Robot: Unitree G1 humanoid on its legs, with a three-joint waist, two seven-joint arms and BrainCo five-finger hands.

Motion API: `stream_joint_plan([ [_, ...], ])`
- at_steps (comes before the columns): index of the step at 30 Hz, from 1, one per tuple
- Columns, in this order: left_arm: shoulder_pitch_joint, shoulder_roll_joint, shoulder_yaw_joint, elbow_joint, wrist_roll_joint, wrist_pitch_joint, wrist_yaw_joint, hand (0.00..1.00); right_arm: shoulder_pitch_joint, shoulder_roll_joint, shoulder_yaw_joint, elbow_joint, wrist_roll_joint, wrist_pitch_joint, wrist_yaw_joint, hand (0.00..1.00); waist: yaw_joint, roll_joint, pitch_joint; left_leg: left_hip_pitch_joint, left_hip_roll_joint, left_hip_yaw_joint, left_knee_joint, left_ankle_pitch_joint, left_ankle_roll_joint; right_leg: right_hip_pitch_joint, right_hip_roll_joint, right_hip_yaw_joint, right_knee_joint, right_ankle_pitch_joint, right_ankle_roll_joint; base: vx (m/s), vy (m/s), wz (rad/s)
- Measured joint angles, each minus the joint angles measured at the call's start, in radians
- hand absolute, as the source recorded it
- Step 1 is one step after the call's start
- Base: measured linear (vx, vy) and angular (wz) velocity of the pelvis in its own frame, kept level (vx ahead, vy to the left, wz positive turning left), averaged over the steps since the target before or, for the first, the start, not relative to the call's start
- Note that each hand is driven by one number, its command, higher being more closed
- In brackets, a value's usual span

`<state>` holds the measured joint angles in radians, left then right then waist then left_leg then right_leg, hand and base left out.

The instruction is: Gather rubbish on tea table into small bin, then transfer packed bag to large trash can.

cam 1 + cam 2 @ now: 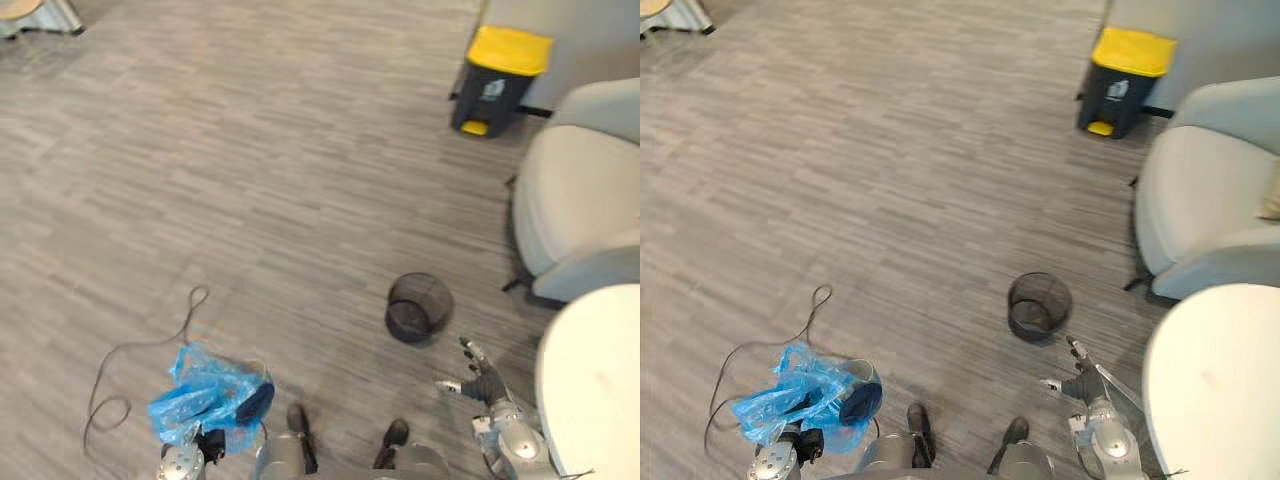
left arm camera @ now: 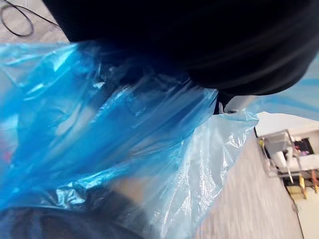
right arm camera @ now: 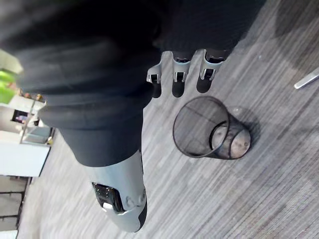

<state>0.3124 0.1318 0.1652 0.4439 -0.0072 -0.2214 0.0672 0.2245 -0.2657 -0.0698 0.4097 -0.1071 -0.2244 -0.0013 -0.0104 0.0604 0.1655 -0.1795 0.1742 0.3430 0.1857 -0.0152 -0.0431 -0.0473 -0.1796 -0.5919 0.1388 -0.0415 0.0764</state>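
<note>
**Item list: bagged rubbish carried low, bin and can on the floor**

1. Left robot hand (image 2: 199, 40): held low at the robot's left side, arm bent close to the body. It is wrapped in the blue bag (image 1: 205, 395), whose crumpled plastic drapes over it and bunches above the floor. The fingers are hidden under the plastic, so I cannot tell how they grip.
2. Right robot hand (image 1: 478, 378): reached forward and low at the robot's right, palm tilted, fingers straight and spread, thumb out to the side. It is released and touches nothing. In its wrist view the fingertips point toward the small bin.
3. Table (image 1: 600, 390): white with a rounded edge, just right of the right robot hand.
4. Small bin (image 1: 418, 305): black mesh, on the grey plank floor (image 1: 250, 150), a little ahead of the right robot hand.
5. Armchair (image 1: 580, 200): pale, beyond the table.
6. Trash can (image 1: 500, 80): dark body, yellow lid, farthest off, by the wall.
</note>
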Motion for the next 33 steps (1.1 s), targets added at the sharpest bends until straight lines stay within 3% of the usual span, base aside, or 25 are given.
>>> stream_joint_plan([
  [3, 0.001, 0.006, 0.0, 0.001, 0.0, 0.0, -0.001, 1.0, -0.034, 0.027, 0.0, 0.006, -0.001, 0.005, -0.003, 0.0, 0.002, -0.04, 0.024, -0.007, -0.037, -0.013, 0.108, -0.095, 0.028, 0.001, -0.094, -0.005, 0.141, -0.075, 0.047, 0.14, 0.169, 0.29],
  [4, 0.001, 0.008, -0.004, 0.0, 0.0, 0.0, -0.001, 1.0, -0.04, 0.038, 0.002, 0.006, -0.005, 0.01, -0.003, 0.0, 0.001, -0.059, 0.034, -0.017, -0.063, -0.02, 0.172, -0.163, 0.039, -0.024, -0.163, 0.021, 0.266, -0.126, 0.033, 0.11, 0.169, 0.23],
  [5, 0.001, 0.009, -0.006, 0.0, 0.0, 0.001, -0.002, 1.0, -0.041, 0.04, 0.002, 0.006, -0.006, 0.011, -0.003, 0.0, -0.001, -0.062, 0.036, -0.019, -0.069, -0.024, 0.183, -0.177, 0.041, -0.033, -0.177, 0.034, 0.301, -0.131, 0.021, 0.11, 0.175, 0.33],
  [6, 0.0, 0.013, -0.023, 0.0, 0.0, 0.003, -0.002, 1.0, -0.04, 0.044, 0.01, 0.006, -0.01, 0.015, -0.004, 0.0, -0.008, -0.064, 0.041, -0.012, -0.089, -0.043, 0.211, -0.208, 0.054, -0.095, -0.217, 0.116, 0.446, -0.119, -0.032, 0.21, 0.18, 0.51],
  [7, -0.005, 0.026, -0.038, -0.001, 0.0, 0.006, -0.002, 1.0, -0.036, 0.056, 0.021, 0.008, -0.012, 0.018, -0.004, 0.0, -0.025, -0.062, 0.055, 0.009, -0.097, -0.069, 0.219, -0.23, 0.067, -0.173, -0.208, 0.255, 0.585, -0.138, -0.037, 0.2, 0.148, 0.53],
  [9, -0.007, 0.046, -0.041, -0.003, 0.0, 0.007, -0.001, 1.0, -0.034, 0.075, 0.04, 0.008, -0.012, 0.018, -0.004, 0.0, -0.031, -0.061, 0.063, 0.039, -0.095, -0.084, 0.209, -0.243, 0.073, -0.219, -0.165, 0.31, 0.612, -0.183, -0.02, 0.23, 0.059, 0.32],
  [12, -0.027, 0.065, -0.053, -0.003, 0.0, 0.007, 0.0, 1.0, -0.044, 0.093, 0.041, 0.007, -0.013, 0.018, -0.004, 0.0, -0.032, -0.071, 0.072, 0.097, -0.092, -0.091, 0.189, -0.284, 0.054, -0.314, -0.099, 0.297, 0.519, -0.2, -0.022, 0.35, -0.024, 0.15],
  [14, -0.052, 0.07, -0.066, -0.002, 0.0, 0.007, 0.0, 1.0, -0.046, 0.092, 0.038, 0.007, -0.013, 0.018, -0.005, 0.0, -0.036, -0.069, 0.074, 0.134, -0.085, -0.092, 0.177, -0.298, 0.026, -0.366, -0.073, 0.265, 0.411, -0.179, -0.022, 0.39, -0.09, 0.17],
  [15, -0.069, 0.071, -0.07, -0.001, 0.0, 0.007, 0.0, 1.0, -0.046, 0.092, 0.039, 0.007, -0.014, 0.018, -0.005, 0.0, -0.038, -0.07, 0.074, 0.163, -0.08, -0.093, 0.168, -0.314, 0.001, -0.393, -0.061, 0.243, 0.341, -0.138, -0.028, 0.5, -0.154, 0.17],
  [17, -0.079, 0.074, -0.088, -0.001, 0.001, 0.007, 0.0, 1.0, -0.047, 0.089, 0.039, 0.007, -0.022, 0.02, -0.005, 0.0, -0.047, -0.071, 0.073, 0.214, -0.07, -0.094, 0.158, -0.345, -0.049, -0.409, -0.048, 0.228, 0.304, -0.042, -0.073, 0.57, -0.197, 0.23],
  [18, -0.08, 0.067, -0.097, 0.001, 0.001, 0.007, -0.001, 1.0, -0.041, 0.08, 0.038, 0.005, -0.021, 0.026, -0.004, 0.0, -0.06, -0.067, 0.069, 0.259, -0.05, -0.098, 0.147, -0.358, -0.073, -0.406, -0.039, 0.224, 0.37, 0.002, -0.128, 0.51, -0.186, 0.12],
  [20, -0.077, 0.039, -0.097, 0.0, 0.001, 0.008, -0.004, 1.0, -0.061, 0.061, 0.039, -0.007, -0.021, 0.034, -0.002, 0.0, -0.061, -0.017, 0.068, 0.253, 0.009, -0.091, 0.208, -0.335, -0.129, -0.403, -0.003, 0.191, 0.432, -0.086, -0.159, 0.66, -0.235, -0.22],
  [21, -0.077, 0.026, -0.095, 0.0, 0.001, 0.008, -0.003, 1.0, -0.073, 0.056, 0.039, -0.007, -0.022, 0.035, 0.001, 0.0, -0.058, 0.003, 0.078, 0.216, 0.056, -0.093, 0.348, -0.286, -0.14, -0.375, 0.036, 0.188, 0.439, -0.121, -0.191, 0.66, -0.255, -0.46],
  [22, -0.075, 0.021, -0.095, 0.001, 0.001, 0.01, -0.004, 1.0, -0.075, 0.056, 0.041, -0.007, -0.022, 0.036, 0.002, 0.0, -0.055, 0.007, 0.081, 0.19, 0.08, -0.095, 0.44, -0.236, -0.117, -0.348, 0.059, 0.189, 0.426, -0.136, -0.197, 0.65, -0.28, -0.63],
  [23, -0.069, 0.014, -0.095, 0.001, 0.001, 0.016, -0.01, 1.0, -0.075, 0.055, 0.05, -0.006, -0.021, 0.036, 0.004, 0.0, -0.052, 0.009, 0.085, 0.117, 0.127, -0.112, 0.644, -0.116, -0.062, -0.265, 0.105, 0.209, 0.36, -0.149, -0.207, 0.61, -0.245, -0.77],
  [24, -0.07, 0.009, -0.095, 0.0, 0.001, 0.015, -0.021, 1.0, -0.078, 0.055, 0.055, -0.006, -0.02, 0.035, 0.004, 0.0, -0.047, -0.003, 0.095, 0.062, 0.13, -0.138, 0.8, -0.167, -0.042, -0.173, 0.141, 0.244, 0.289, -0.149, -0.207, 0.71, -0.239, -0.82],
  [25, -0.07, 0.009, -0.095, -0.001, 0.0, 0.014, -0.022, 1.0, -0.081, 0.056, 0.057, -0.006, -0.02, 0.035, 0.004, 0.0, -0.039, -0.013, 0.101, 0.039, 0.117, -0.147, 0.846, -0.193, -0.037, -0.127, 0.149, 0.266, 0.258, -0.149, -0.207, 0.57, -0.151, -0.95],
  [26, -0.07, 0.007, -0.096, -0.002, 0.0, 0.014, -0.024, 1.0, -0.082, 0.057, 0.056, -0.007, -0.018, 0.033, 0.003, 0.0, -0.026, -0.035, 0.108, -0.01, 0.072, -0.153, 0.864, -0.232, -0.01, -0.051, 0.159, 0.312, 0.199, -0.149, -0.207, 0.63, -0.089, -1.05],
  [27, -0.07, 0.007, -0.096, -0.005, 0.0, 0.013, -0.025, 1.0, -0.085, 0.054, 0.054, -0.008, -0.017, 0.032, 0.001, 0.0, -0.013, -0.047, 0.115, -0.07, 0.031, -0.161, 0.822, -0.251, 0.022, 0.006, 0.163, 0.356, 0.151, -0.149, -0.207, 0.5, -0.028, -1.1],
  [29, -0.069, 0.007, -0.096, -0.015, 0.0, 0.013, -0.029, 1.0, -0.093, 0.048, 0.048, -0.005, -0.017, 0.031, 0.0, 0.0, 0.011, -0.049, 0.123, -0.173, -0.05, -0.215, 0.672, -0.258, 0.034, 0.063, 0.171, 0.429, 0.089, -0.15, -0.206, 0.51, 0.071, -1.17],
  [30, -0.069, 0.007, -0.095, -0.023, 0.0, 0.014, -0.033, 1.0, -0.099, 0.047, 0.048, -0.002, -0.017, 0.031, -0.002, 0.0, 0.026, -0.052, 0.126, -0.213, -0.091, -0.271, 0.56, -0.253, 0.026, 0.081, 0.168, 0.466, 0.07, -0.158, -0.193, 0.55, 0.175, -1.47],
  [31, -0.069, 0.007, -0.094, -0.044, 0.0, 0.013, -0.04, 1.0, -0.102, 0.042, 0.049, -0.002, -0.017, 0.031, -0.003, 0.0, 0.033, -0.051, 0.128, -0.235, -0.134, -0.355, 0.375, -0.216, -0.024, 0.1, 0.163, 0.507, 0.056, -0.183, -0.154, 0.36, 0.135, -1.2],
  [32, -0.064, 0.005, -0.094, -0.052, 0.0, 0.012, -0.042, 1.0, -0.102, 0.04, 0.047, -0.001, -0.019, 0.029, -0.003, 0.0, 0.035, -0.039, 0.128, -0.238, -0.141, -0.394, 0.267, -0.183, -0.045, 0.116, 0.169, 0.524, 0.053, -0.2, -0.131, 0.5, 0.262, -1.23],
  [33, -0.046, -0.004, -0.093, -0.055, 0.0, 0.01, -0.043, 1.0, -0.093, 0.036, 0.036, 0.003, -0.02, 0.029, -0.005, 0.0, 0.032, 0.005, 0.119, -0.226, -0.11, -0.447, 0.105, -0.111, -0.061, 0.14, 0.201, 0.563, 0.062, -0.246, -0.109, 0.51, 0.318, -1.17],
])
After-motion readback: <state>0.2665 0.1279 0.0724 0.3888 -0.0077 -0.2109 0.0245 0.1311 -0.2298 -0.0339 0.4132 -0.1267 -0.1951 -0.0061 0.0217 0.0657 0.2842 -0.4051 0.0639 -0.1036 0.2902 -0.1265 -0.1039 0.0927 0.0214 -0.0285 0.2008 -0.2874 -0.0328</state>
